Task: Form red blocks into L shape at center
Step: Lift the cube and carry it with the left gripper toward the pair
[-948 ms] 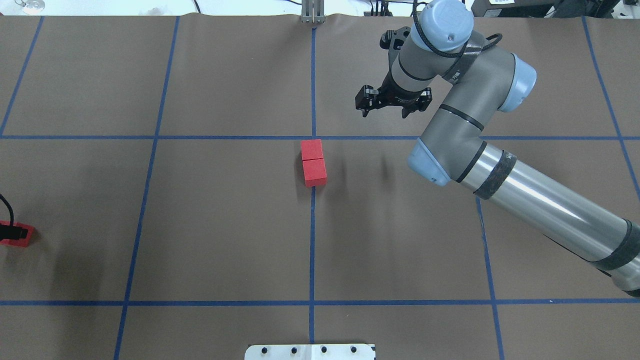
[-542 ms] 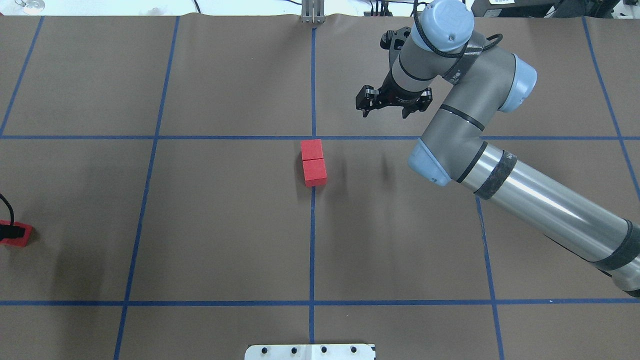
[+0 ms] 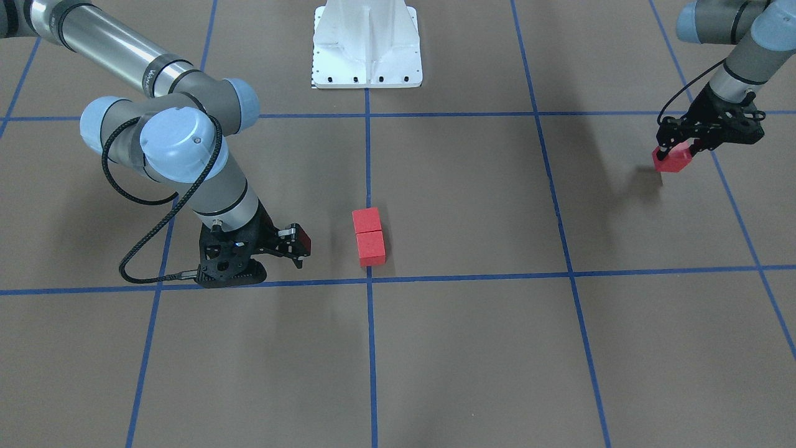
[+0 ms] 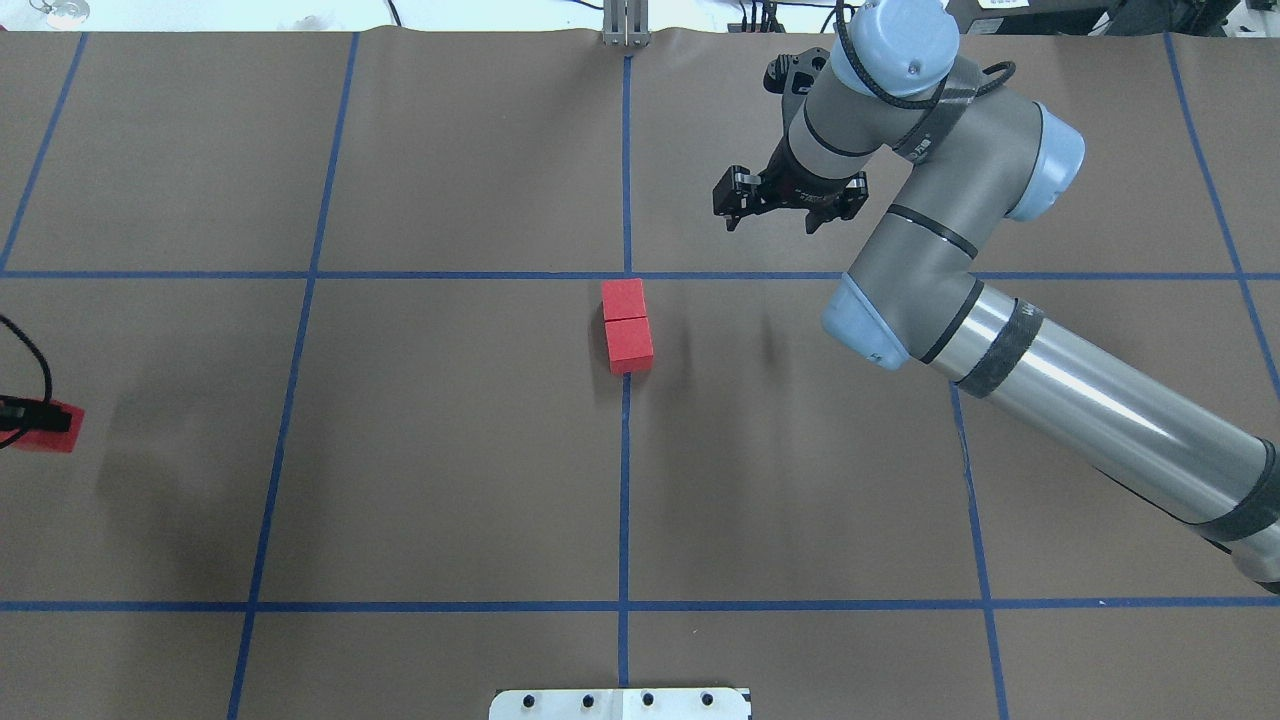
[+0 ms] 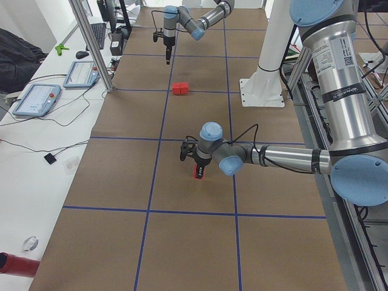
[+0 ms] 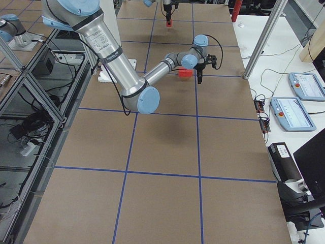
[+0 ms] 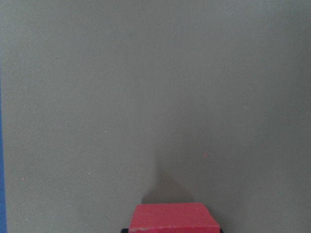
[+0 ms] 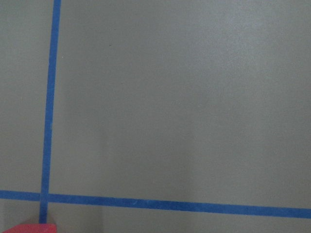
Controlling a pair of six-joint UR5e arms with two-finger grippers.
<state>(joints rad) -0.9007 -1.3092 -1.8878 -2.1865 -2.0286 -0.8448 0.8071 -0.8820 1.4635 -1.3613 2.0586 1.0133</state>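
Observation:
Two red blocks touch end to end on the centre blue line, one farther (image 4: 623, 298) and one nearer (image 4: 629, 345); they also show in the front view (image 3: 369, 235). My left gripper (image 4: 28, 420) is shut on the third red block (image 4: 58, 428) at the far left edge and holds it a little above the paper. The front view shows that block (image 3: 673, 162) in the left gripper (image 3: 679, 151), and it fills the bottom of the left wrist view (image 7: 172, 219). My right gripper (image 4: 770, 224) is open and empty, beyond and to the right of the pair.
Brown paper with a blue tape grid (image 4: 624, 500) covers the table. The white robot base plate (image 4: 620, 703) sits at the near edge. A metal post (image 4: 625, 25) stands at the far edge. Tablets (image 5: 36, 97) lie on the side desk.
My left gripper has carried its red block a little away from the robot and slightly inward. My right arm has hardly moved. The two centre blocks have not moved.

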